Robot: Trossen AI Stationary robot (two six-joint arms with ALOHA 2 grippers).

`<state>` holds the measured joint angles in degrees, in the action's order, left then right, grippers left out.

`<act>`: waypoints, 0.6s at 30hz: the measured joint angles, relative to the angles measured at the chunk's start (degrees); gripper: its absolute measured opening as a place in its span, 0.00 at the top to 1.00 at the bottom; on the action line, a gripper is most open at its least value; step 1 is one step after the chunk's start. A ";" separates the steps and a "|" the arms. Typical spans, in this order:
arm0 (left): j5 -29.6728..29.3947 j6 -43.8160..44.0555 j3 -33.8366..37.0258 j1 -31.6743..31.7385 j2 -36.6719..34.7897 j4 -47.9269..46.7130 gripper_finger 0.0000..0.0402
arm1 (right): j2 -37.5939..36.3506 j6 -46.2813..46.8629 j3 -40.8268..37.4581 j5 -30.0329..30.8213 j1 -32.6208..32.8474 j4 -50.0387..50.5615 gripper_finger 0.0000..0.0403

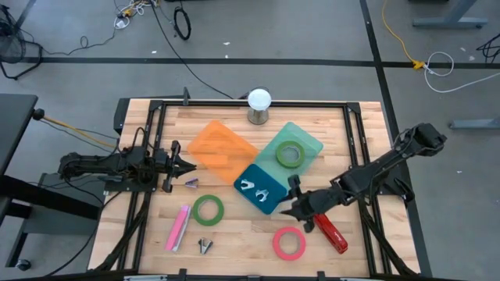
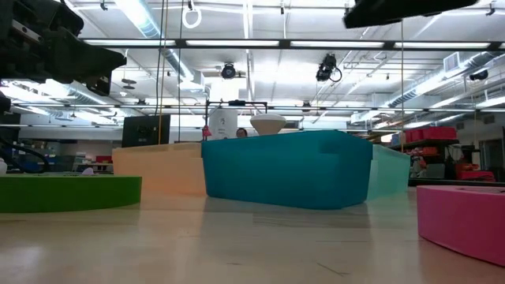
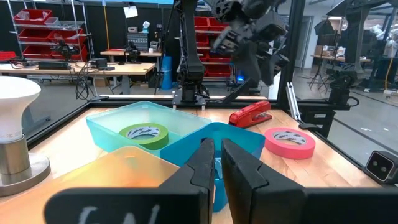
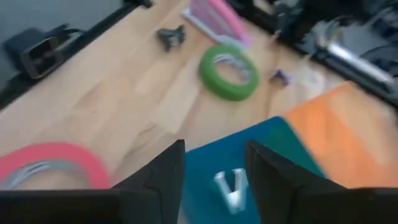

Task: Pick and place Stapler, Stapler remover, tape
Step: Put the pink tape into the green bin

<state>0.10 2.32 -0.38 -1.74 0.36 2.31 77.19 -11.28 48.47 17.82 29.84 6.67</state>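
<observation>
A red stapler (image 1: 333, 234) lies near the front right, and a pink stapler (image 1: 179, 227) lies front left. A pink tape roll (image 1: 289, 243) and a green tape roll (image 1: 208, 209) lie flat on the wood. Another green roll (image 1: 291, 154) sits in the pale teal tray (image 1: 311, 141). Two silver staple removers lie in the dark teal tray (image 1: 269, 200). A dark remover (image 1: 205, 246) and a small purple one (image 1: 191, 183) rest on the table. My right gripper (image 1: 287, 206) hovers open at the dark teal tray's near right edge, nothing between its fingers (image 4: 163, 177). My left gripper (image 1: 186, 165) waits shut at the left.
An orange tray (image 1: 223, 144) lies left of the teal trays. A white bulb on a metal base (image 1: 259, 104) stands at the far edge. Black frame rails run along both sides of the table. Bare wood shows between the pink roll and the green roll.
</observation>
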 joint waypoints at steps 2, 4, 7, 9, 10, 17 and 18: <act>0.00 -0.01 -0.02 0.00 0.00 0.00 0.92 | 0.00 1.94 0.00 -1.59 0.76 1.74 0.59; 0.00 -0.01 0.00 0.00 0.00 0.00 0.92 | 0.00 4.99 0.00 -3.08 1.31 3.25 0.59; 0.00 0.00 -0.01 0.01 0.00 0.00 0.92 | 0.00 11.10 0.00 -3.92 1.71 4.90 0.59; -0.01 -0.01 -0.01 0.02 0.00 0.00 0.92 | 0.00 14.15 0.00 -3.94 1.75 6.72 0.59; 0.00 -0.01 -0.02 0.01 0.00 0.00 0.92 | 0.02 15.43 0.00 -3.96 1.73 7.76 0.59; 0.00 -0.01 -0.01 0.01 0.00 0.00 0.92 | 2.34 17.79 0.00 -10.06 1.92 12.87 0.59; 0.00 0.00 -0.01 0.01 0.00 0.00 0.92 | 2.99 18.08 0.00 -11.04 1.95 12.99 0.59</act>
<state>0.10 2.32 -0.40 -1.73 0.36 2.31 80.18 6.80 48.47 6.79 31.79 19.65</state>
